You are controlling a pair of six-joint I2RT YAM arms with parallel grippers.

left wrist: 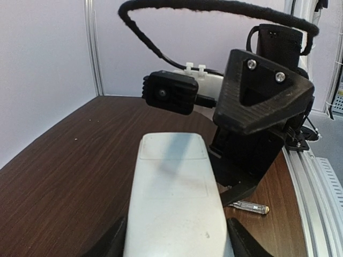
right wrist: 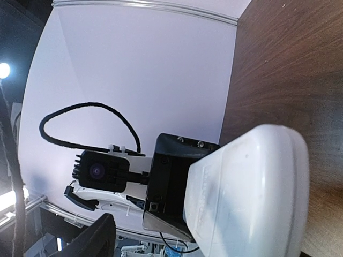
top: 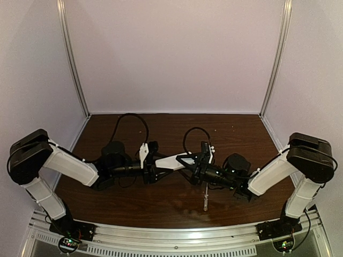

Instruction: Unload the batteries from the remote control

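White remote control [top: 172,160] hangs above the table [top: 128,206], one end clamped in my left tool [left wrist: 174,249]. Whether the right tool [top: 194,162] grips the other end I cannot tell. I'd hold it level and work the cover off. One remote control, one screwdriver [top: 204,200], no batteries visible.

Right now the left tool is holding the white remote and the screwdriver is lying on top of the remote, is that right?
Not quite. The left tool does hold the white remote, but the screwdriver lies on the table, not on top of the remote. The left wrist view shows this.
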